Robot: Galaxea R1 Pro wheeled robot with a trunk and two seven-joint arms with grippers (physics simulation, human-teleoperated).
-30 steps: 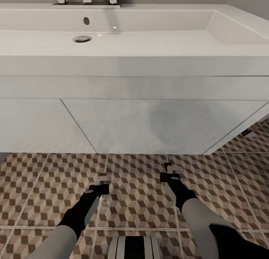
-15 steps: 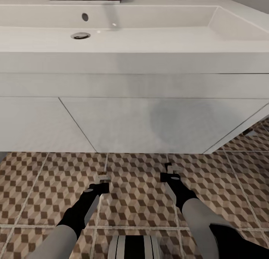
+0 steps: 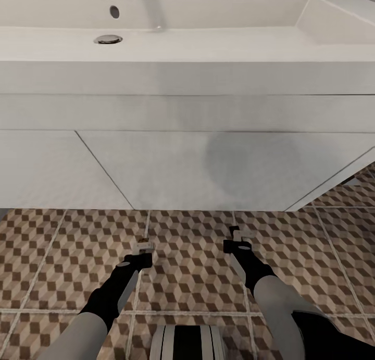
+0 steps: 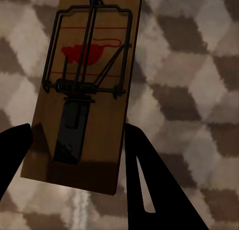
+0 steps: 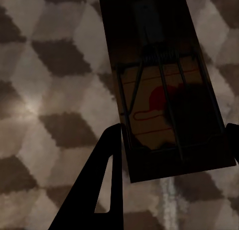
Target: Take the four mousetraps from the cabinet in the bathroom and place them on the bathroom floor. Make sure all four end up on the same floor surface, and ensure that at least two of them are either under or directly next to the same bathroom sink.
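My left gripper (image 3: 141,247) is shut on a mousetrap (image 4: 84,90), a brown wooden board with a dark wire bar and a red mouse print. It sits between the dark fingers (image 4: 144,175). My right gripper (image 3: 235,239) is shut on a second mousetrap (image 5: 159,90), shadowed, between its fingers (image 5: 109,180). Both grippers hang low over the cube-patterned bathroom floor (image 3: 192,266), just in front of the white vanity (image 3: 182,167). The bathroom sink (image 3: 208,42) sits on the vanity, with its drain (image 3: 108,39) at the left. The cabinet is out of view.
The vanity front overhangs the floor and spans nearly the whole width ahead. Open tile continues past its right corner (image 3: 359,204), where a small dark object (image 3: 348,182) lies, too small to identify. My base (image 3: 187,343) shows at the bottom edge.
The head camera has sunk lower with my body: the sink has slid up in the picture and the taps have left the top edge. Both grippers keep their places in the picture and their mousetraps.
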